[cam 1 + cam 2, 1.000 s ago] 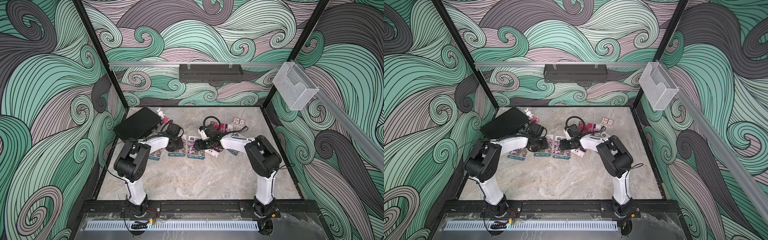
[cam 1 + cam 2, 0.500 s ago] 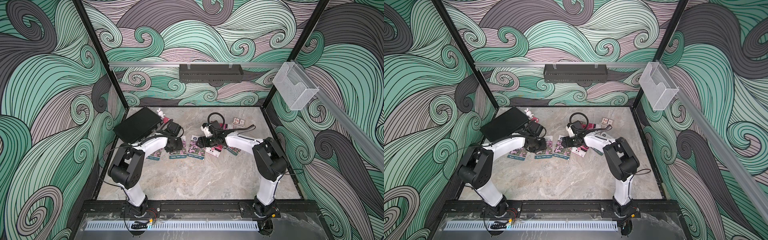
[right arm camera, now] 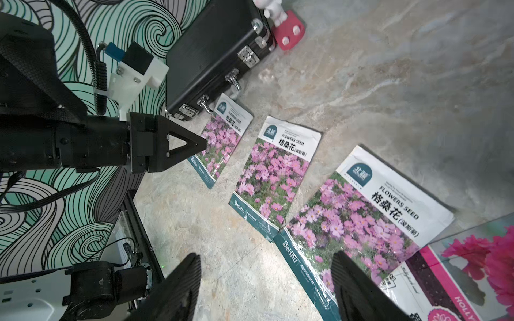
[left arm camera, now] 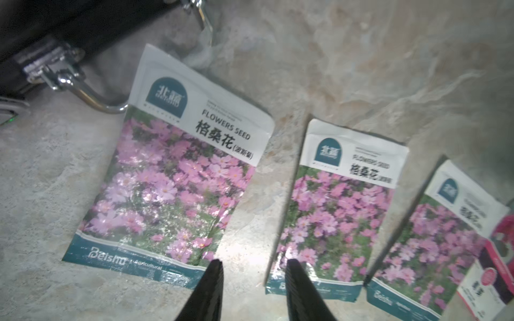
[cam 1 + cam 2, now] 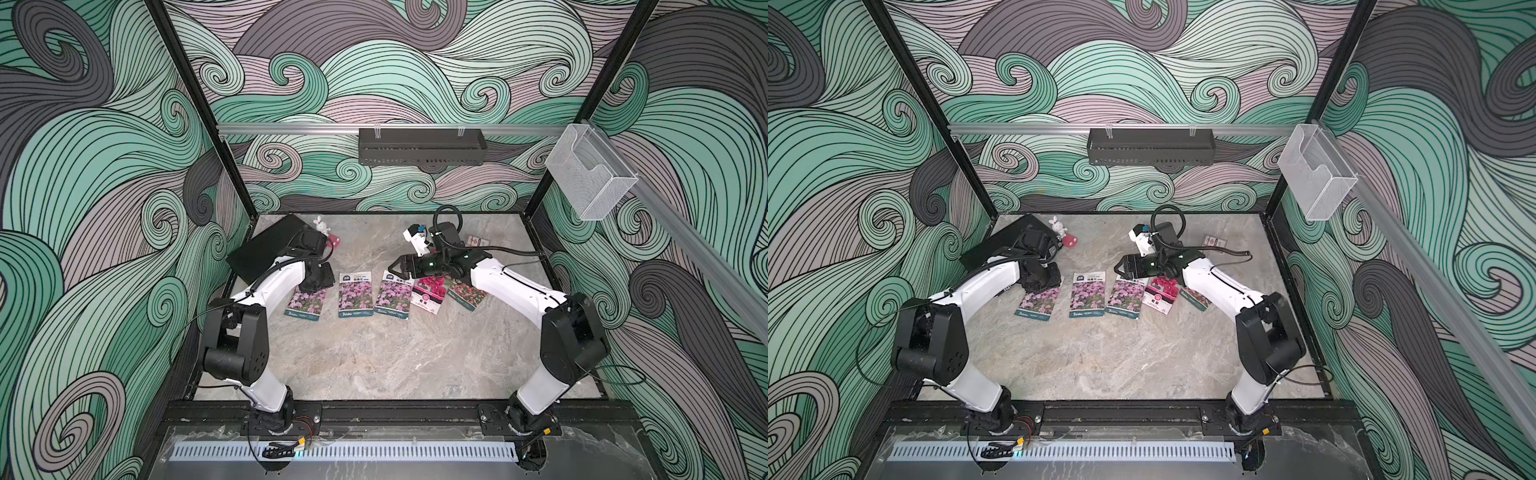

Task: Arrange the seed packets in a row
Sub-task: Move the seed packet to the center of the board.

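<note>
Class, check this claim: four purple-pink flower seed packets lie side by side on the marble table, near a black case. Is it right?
No. Only three purple-pink packets lie side by side, not four: the first packet, by the black case, the middle packet and the third packet. Both top views and the left wrist view show this; the rest holds.

- Seed packets (image 4: 172,178): glossy printed film, slightly crinkled, catching white glare.
- Bench (image 5: 374,365): marbled, stone-look top in grey-beige, matt and mottled.
- Black case (image 3: 211,55) at the bench's far left corner: matt dark shell with bright, polished metal latches (image 3: 247,59).
</note>
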`<state>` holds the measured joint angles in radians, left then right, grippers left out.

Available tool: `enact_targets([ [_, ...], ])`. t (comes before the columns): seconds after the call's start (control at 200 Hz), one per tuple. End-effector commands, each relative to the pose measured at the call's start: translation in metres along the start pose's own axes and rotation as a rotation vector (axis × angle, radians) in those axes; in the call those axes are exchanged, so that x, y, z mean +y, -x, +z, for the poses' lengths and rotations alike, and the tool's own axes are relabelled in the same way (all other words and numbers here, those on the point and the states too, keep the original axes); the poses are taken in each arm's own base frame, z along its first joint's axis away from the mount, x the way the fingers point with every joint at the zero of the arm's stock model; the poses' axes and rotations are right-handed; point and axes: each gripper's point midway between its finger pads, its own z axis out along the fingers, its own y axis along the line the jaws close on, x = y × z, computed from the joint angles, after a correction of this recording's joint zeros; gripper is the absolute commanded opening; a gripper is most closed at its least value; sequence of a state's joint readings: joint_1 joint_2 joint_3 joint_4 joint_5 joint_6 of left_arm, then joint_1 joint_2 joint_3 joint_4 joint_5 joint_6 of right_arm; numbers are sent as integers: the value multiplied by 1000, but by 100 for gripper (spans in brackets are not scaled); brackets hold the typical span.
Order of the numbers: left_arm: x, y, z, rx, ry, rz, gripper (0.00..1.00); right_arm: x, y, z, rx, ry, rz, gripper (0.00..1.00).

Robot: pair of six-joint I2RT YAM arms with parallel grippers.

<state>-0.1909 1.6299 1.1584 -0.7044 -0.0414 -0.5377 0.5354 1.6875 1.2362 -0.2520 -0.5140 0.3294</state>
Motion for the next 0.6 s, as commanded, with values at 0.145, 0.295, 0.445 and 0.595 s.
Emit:
enact_targets([
  [0.145,28,20,12,-48,72,-20,39,-1,-16,0,25,23,20,76],
  [0.295,34,18,26,-28,70,-57,38,-3,-21,6,40,32,31,76],
  [0.445,35,14,38,-12,70,-73,38,-5,-24,8,44,33,34,76],
  [0.595,36,7,51,10,64,-97,38,-7,-26,10,47,35,37,76],
])
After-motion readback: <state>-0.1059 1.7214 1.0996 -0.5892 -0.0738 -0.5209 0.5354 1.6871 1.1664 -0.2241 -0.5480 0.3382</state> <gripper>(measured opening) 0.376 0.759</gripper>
